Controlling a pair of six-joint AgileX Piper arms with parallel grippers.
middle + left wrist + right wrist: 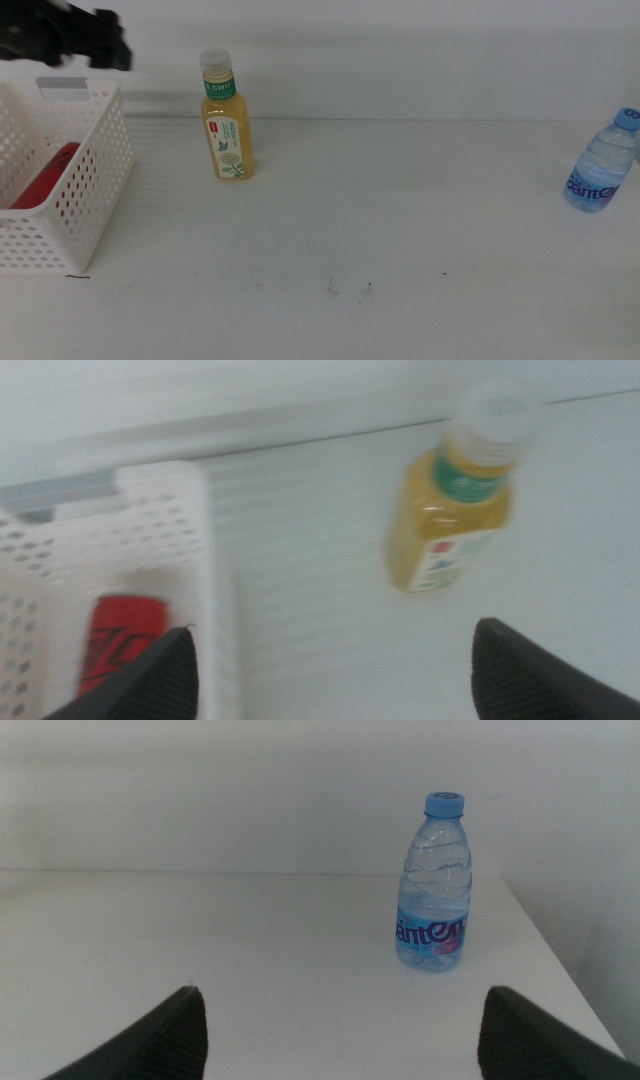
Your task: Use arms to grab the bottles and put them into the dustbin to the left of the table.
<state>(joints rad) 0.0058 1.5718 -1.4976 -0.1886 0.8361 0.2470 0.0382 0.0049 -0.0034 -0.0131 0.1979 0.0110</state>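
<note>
The white perforated dustbin [95, 150] stands at the table's left end, and a slim red can [45, 175] lies inside it. My left gripper [105, 48] hovers, blurred, above the dustbin's far rim. The left wrist view shows the left gripper [330, 670] open and empty, over the table between the dustbin wall [175, 520] and the yellow tea bottle [455, 510], with the red can [120, 645] below. The tea bottle [227, 120] stands upright right of the dustbin. A clear water bottle [603, 160] stands far right. My right gripper [340, 1030] is open, well short of the water bottle [435, 885].
The white table [380, 230] has a few dark specks [332, 289] near the middle front. In the right wrist view the table's edge [560, 960] runs just beyond the water bottle. A pale wall lies behind the table.
</note>
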